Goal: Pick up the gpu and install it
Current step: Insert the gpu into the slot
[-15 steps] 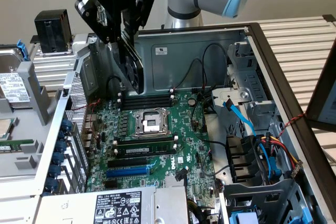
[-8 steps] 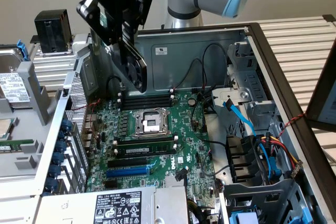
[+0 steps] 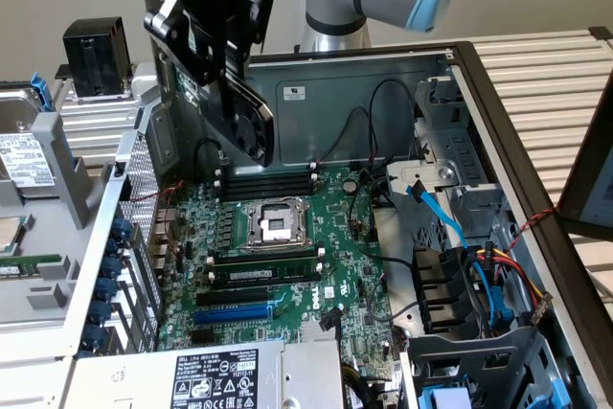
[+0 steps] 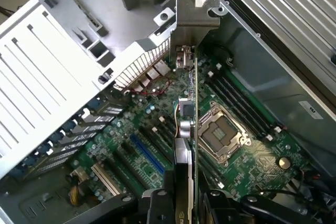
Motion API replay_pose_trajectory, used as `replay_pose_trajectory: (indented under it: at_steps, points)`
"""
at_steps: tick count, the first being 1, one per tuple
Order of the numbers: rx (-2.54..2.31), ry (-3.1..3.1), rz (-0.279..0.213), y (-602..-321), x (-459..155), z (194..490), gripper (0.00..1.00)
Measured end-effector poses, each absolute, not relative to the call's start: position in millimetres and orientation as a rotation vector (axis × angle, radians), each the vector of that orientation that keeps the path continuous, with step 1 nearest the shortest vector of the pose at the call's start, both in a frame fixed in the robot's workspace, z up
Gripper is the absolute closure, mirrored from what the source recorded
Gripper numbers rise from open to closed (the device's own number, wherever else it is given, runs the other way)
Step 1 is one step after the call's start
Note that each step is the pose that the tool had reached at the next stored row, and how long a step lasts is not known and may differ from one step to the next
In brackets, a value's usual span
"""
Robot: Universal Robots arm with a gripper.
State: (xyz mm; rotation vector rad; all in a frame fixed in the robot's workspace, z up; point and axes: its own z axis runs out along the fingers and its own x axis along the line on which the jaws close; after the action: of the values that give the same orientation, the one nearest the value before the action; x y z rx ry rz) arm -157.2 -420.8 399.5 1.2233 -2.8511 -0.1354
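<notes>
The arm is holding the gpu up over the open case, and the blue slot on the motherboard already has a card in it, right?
Not quite: the gripper holds the gpu over the open case, but the blue slot on the motherboard is empty, with no card in it. The exterior view shows this.

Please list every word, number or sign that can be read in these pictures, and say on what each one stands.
"DELL": seemingly, on the power supply label; its other print is too small to read.
White sticker on the case's back wall: blurred, not readable.
Drive label at the exterior view's left: too small.
Motherboard markings: "DELL" in white; the others too small.
The gpu: no text readable.
</notes>
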Motion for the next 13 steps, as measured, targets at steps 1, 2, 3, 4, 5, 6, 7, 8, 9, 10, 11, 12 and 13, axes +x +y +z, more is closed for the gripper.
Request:
replay_pose_trajectory:
  at_steps: [1, 2, 3, 4, 5, 6, 7, 8, 9, 10, 11, 12, 13]
  points:
    - [1.229, -2.849, -0.135, -421.1, -155.3, 399.5, 0.73]
    - [1.232, -2.847, -0.136, -421.4, -153.0, 399.5, 0.73]
    - [1.244, -2.841, -0.136, -421.5, -148.4, 399.5, 0.73]
    - [1.256, -2.836, -0.136, -421.5, -146.9, 399.5, 0.73]
    - [1.272, -2.829, -0.135, -421.5, -146.1, 399.5, 0.73]
    - [1.292, -2.819, -0.135, -421.5, -145.7, 399.5, 0.73]
    - [1.311, -2.809, -0.134, -421.5, -145.3, 399.5, 0.73]
    - [1.332, -2.799, -0.134, -421.5, -145.0, 399.5, 0.73]
    - [1.353, -2.788, -0.133, -421.5, -144.7, 399.5, 0.73]
    - [1.374, -2.777, -0.133, -421.5, -144.6, 399.5, 0.73]
    - [1.397, -2.765, -0.132, -421.5, -144.5, 399.5, 0.73]
    - [1.419, -2.753, -0.132, -421.5, -144.5, 399.5, 0.73]
    - [1.444, -2.739, -0.131, -421.5, -144.4, 399.5, 0.73]
